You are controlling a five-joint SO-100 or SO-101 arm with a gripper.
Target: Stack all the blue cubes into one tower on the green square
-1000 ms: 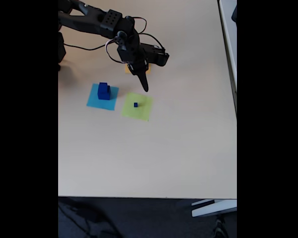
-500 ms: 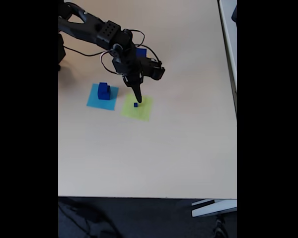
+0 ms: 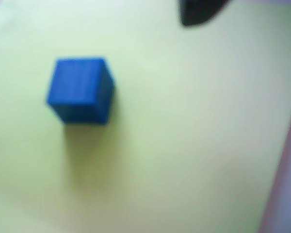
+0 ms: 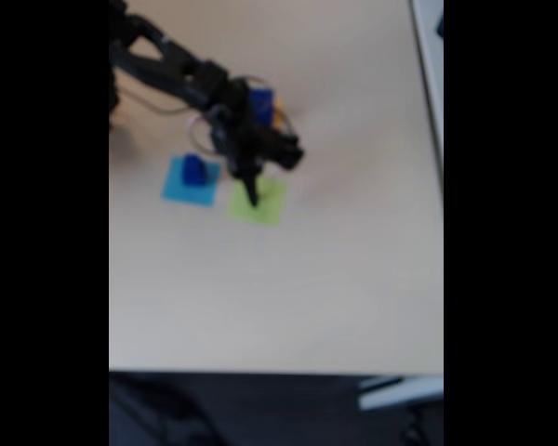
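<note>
Green square [image 3: 184, 145]: lying flat on the counter [image 4: 288, 297]; in the wrist view it is taking up nearly the whole picture, with its edge running down the right side. In the fixed view [image 4: 258, 203] it is sitting just to the right of a light-blue square, the two close but apart.
Tiny blue cube [image 3: 81, 90]: sitting on the green square, in the upper left part of the wrist view, upright, throwing a soft shadow toward the bottom. Nothing is touching it.
Light-blue square [image 4: 188, 182]: lying flat on the counter, carrying blue cubes [image 4: 194, 169]; the fixed view is too blurred to tell how many are standing there or how they are stacked.
Another blue cube [image 4: 260, 99]: showing above and behind the arm in the fixed view, with a patch of orange [image 4: 277, 117] just beside it; the blur is hiding how the two are sitting.
Gripper [image 4: 252, 195]: hanging tip-down over the upper left part of the green square in the fixed view. In the wrist view a dark fingertip [image 3: 199, 12] is entering from the top edge, well to the right of the tiny cube and apart from it.
Jaws: I cannot tell whether they are spread or pressed together; they are pinching nothing that can be seen.
Arm [image 4: 181, 74]: reaching in from the upper left of the fixed view, with cables looping beside it.
Counter: pale and plain, with a dark floor showing below its near edge.
</note>
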